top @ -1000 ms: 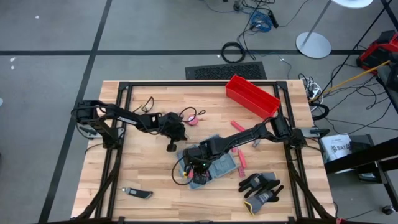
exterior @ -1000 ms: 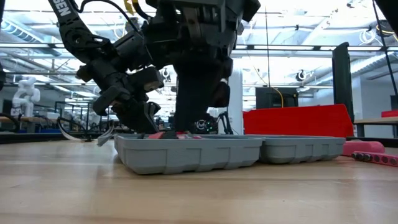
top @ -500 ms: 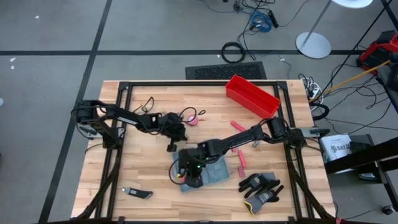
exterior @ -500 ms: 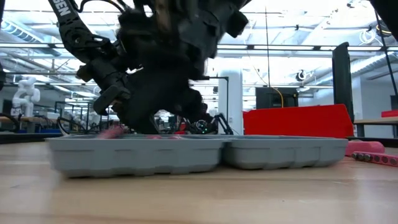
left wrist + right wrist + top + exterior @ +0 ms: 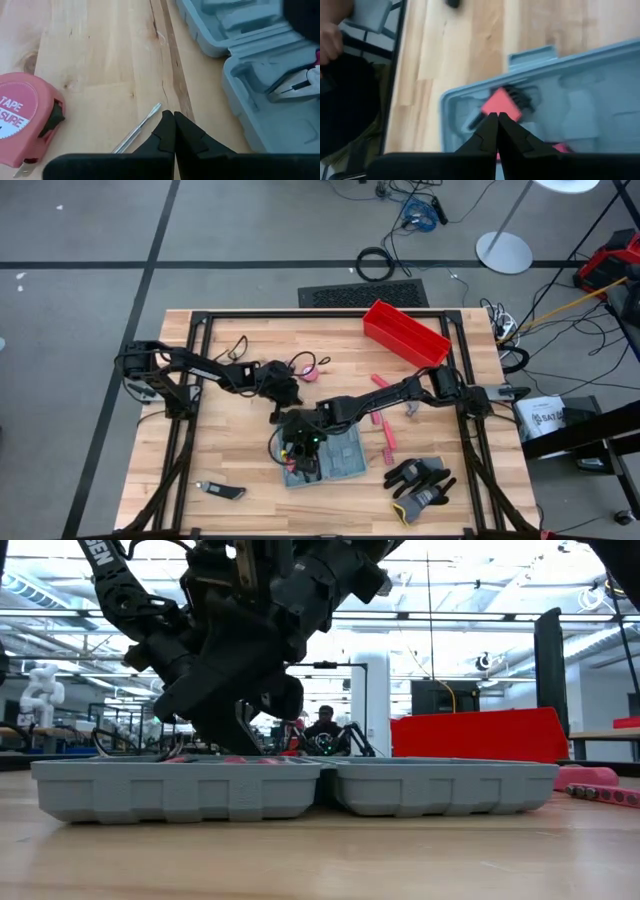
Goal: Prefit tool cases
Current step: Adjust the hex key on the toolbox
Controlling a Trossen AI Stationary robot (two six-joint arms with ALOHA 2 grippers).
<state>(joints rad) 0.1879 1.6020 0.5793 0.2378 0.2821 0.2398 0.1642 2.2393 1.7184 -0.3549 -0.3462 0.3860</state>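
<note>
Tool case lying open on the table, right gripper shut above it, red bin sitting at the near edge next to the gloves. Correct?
One thing is off: the red bin sits at the table's far edge, well away from the gloves, as the high view shows. The tool case does lie open, and the right gripper is shut above it.

Matt grey-blue moulded plastic tool case point(image 5: 335, 457), pale smooth-grained wooden desk point(image 5: 230, 465), glossy red plastic bin point(image 5: 405, 334)

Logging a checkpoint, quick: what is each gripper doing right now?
Left gripper: shut, holding nothing, over a thin metal-shafted tool on the table beside the tool case.
Right gripper: shut, empty, over the open case.
</note>
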